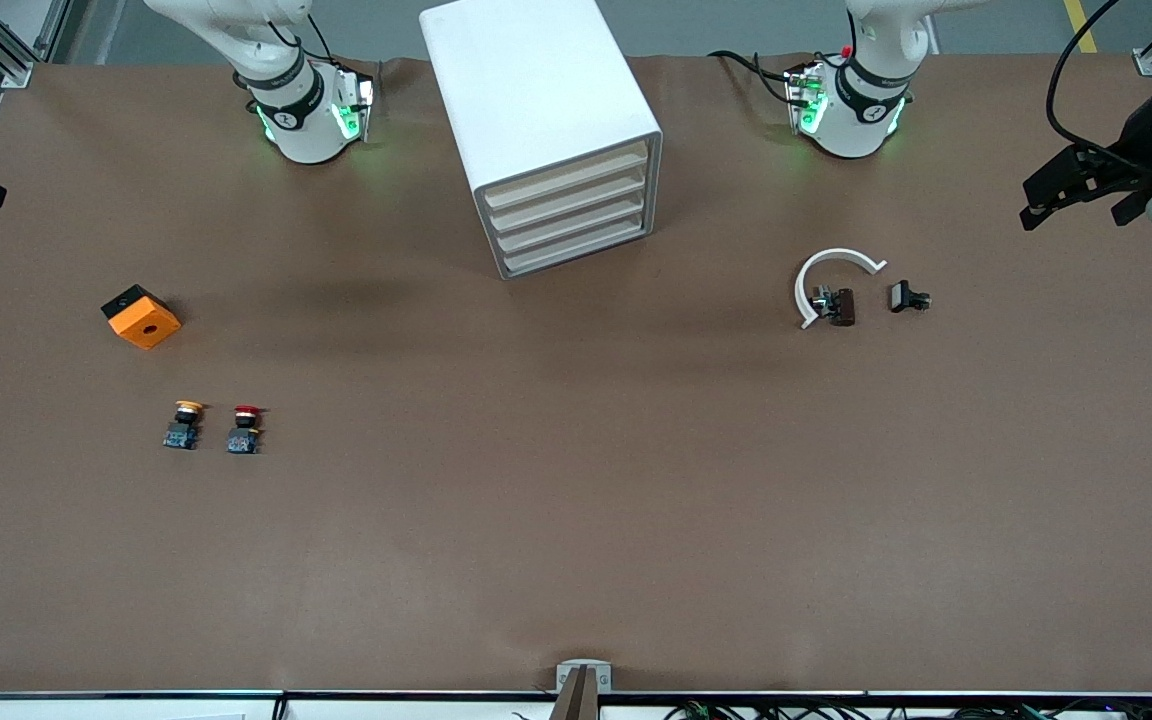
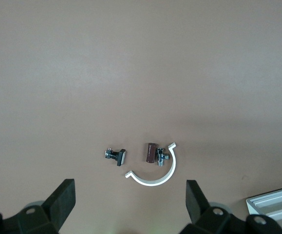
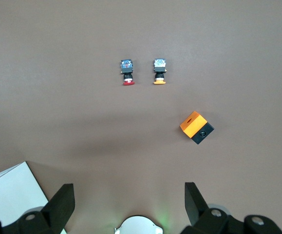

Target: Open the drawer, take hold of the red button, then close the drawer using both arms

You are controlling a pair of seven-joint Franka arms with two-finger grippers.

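Observation:
The button (image 1: 246, 428) with the red cap lies on the brown table toward the right arm's end, beside a like button with a yellow cap (image 1: 184, 424). It also shows in the right wrist view (image 3: 127, 73). The white drawer cabinet (image 1: 566, 200) stands between the arm bases, its drawers all shut. My left gripper (image 2: 131, 195) is open and empty, high over the table near its base. My right gripper (image 3: 129, 197) is open and empty, high over the table. Both grippers show in the front view.
An orange cube with a hole (image 1: 141, 316) lies farther from the front camera than the buttons. A white ring clip (image 1: 816, 275), a brown part (image 1: 836, 305) and a small black part (image 1: 909, 297) lie toward the left arm's end. My left gripper (image 1: 1086, 185) juts in at that end's edge.

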